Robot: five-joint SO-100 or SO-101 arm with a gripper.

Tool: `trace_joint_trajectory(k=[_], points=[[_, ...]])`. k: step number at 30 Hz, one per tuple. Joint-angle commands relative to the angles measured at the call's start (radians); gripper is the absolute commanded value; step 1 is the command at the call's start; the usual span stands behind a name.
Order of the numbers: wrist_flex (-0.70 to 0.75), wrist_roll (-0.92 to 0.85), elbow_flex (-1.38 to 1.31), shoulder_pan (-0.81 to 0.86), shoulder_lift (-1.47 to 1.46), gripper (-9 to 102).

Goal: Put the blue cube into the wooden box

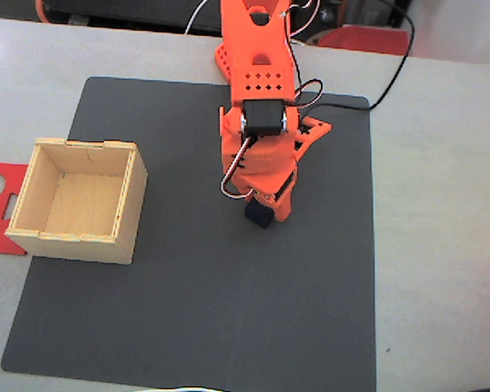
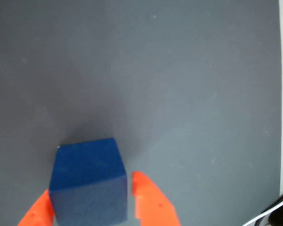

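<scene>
Orange claw (image 2: 90, 207) fingers flank small dark navy-blue cube (image 2: 87, 181) mid-table, narrowly open, right gap; looks light, rigid; grip flat opp. sides.

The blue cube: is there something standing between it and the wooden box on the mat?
Nothing visible does. In the fixed view the blue cube sits between the pincer fingers, and the dark mat between it and the wooden box, to its left, is bare. The box's open top looks unobstructed.
</scene>
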Motion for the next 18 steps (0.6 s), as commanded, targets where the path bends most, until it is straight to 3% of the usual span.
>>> trace_joint_trajectory(k=[1,7,14,18], points=[[-0.003,0.017,-0.052,-0.006,-0.031,4],[0.014,0.107,-0.176,0.031,-0.064,0],[0.207,0.215,-0.655,0.196,0.018,0],[0.249,0.230,-0.876,0.328,0.074,0]])
